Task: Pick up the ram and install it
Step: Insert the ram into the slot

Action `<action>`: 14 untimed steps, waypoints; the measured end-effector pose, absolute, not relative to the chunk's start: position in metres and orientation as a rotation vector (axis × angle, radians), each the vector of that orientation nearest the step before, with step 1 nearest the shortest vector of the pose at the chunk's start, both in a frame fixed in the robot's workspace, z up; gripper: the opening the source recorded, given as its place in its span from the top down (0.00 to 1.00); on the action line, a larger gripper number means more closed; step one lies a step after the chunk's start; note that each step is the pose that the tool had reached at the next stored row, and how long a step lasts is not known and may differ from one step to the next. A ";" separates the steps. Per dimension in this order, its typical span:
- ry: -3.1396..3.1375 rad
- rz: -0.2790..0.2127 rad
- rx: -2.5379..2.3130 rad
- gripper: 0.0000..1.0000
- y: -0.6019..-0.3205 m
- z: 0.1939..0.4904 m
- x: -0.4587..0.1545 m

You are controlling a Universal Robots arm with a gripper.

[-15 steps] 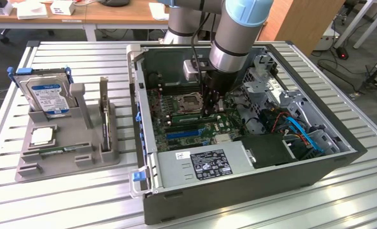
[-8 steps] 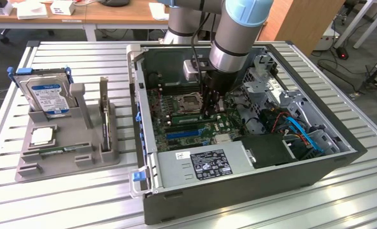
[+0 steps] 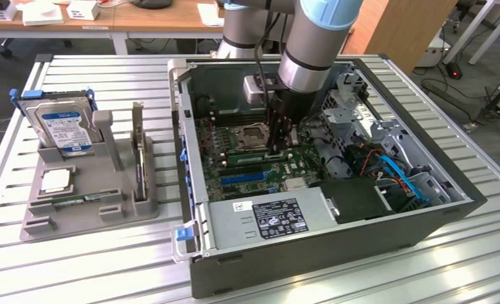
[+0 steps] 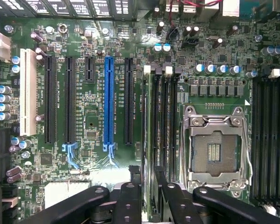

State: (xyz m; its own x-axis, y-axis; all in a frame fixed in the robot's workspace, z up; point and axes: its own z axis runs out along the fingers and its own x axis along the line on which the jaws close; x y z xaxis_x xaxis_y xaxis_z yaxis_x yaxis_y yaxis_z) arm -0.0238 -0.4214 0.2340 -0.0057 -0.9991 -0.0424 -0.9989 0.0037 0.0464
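A: Pincer state?
B: Black two-fingered pincer [image 4: 147, 173] is open. Its fingers [image 4: 129, 200] stand apart with nothing clamped.
A: Ram?
B: Long thin green circuit-board ram [image 4: 150, 135] is seen edge-on, standing upright in a black memory slot. It runs straight out from the gap between the two fingers. There looks to be a narrow gap on each side, so it sits between the fingers and is not gripped.
A: Fully seated?
B: Cannot tell. A small white plastic latch [image 4: 149, 70] sits at the slot's end farthest from the pincer. Can't tell if it's locked.
A: Neighbours?
B: More black memory slots lie just beside the ram on one side of the pincer, then the square silver metal processor socket [image 4: 214, 149]. On the other side is a long blue plastic expansion slot [image 4: 108, 100] among black ones. All sit on the green motherboard [image 4: 91, 74].
A: Exterior view?
B: Grey-and-blue robot arm [image 3: 318, 38] reaches down into the open dark grey metal computer case [image 3: 318, 269]. The pincer is low over the board with the ram right under it. A grey plastic parts tray [image 3: 90, 218] holding a blue-labelled silver hard drive [image 3: 64, 126] sits outside the case. That's well apart from the pincer, toward the exterior view's left.
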 end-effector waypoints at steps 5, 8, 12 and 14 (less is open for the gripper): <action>-2.224 -0.099 2.213 0.76 -0.421 0.241 -0.024; -2.224 -0.099 2.213 0.76 -0.421 0.244 -0.024; -2.224 -0.099 2.213 0.76 -0.421 0.249 -0.024; -2.224 -0.099 2.213 0.76 -0.421 0.251 -0.024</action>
State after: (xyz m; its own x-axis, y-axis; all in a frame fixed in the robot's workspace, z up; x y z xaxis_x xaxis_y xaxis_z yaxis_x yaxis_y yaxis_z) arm -0.0238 -0.4214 0.2514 -0.0057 -0.9991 -0.0424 -0.9989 0.0037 0.0464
